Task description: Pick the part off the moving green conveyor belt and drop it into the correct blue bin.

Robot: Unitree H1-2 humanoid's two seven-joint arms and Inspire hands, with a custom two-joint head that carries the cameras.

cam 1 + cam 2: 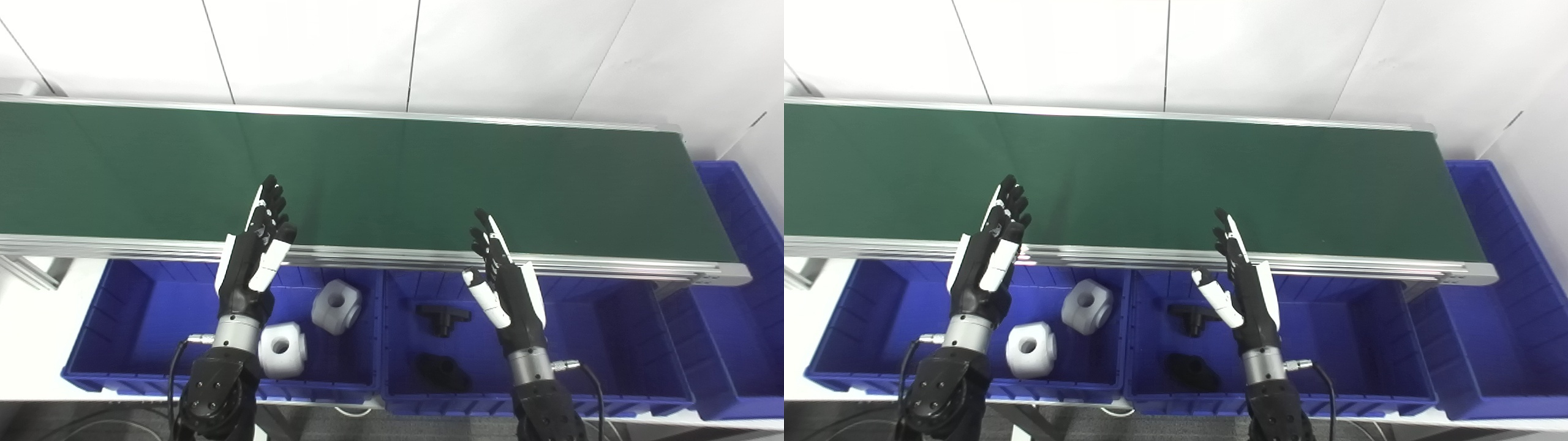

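Green belt (392, 177) is seen bare of parts; left hand (254, 257) and right hand (505, 285) are held released, fingers spread, above blue bins (141, 306).

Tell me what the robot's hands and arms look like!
Both the left hand and the right hand are black with white plates along the fingers, thumb and edge. Each sits on a shiny silver wrist ring, above a black forearm with small screws. A thin black cable plugs in by each wrist.
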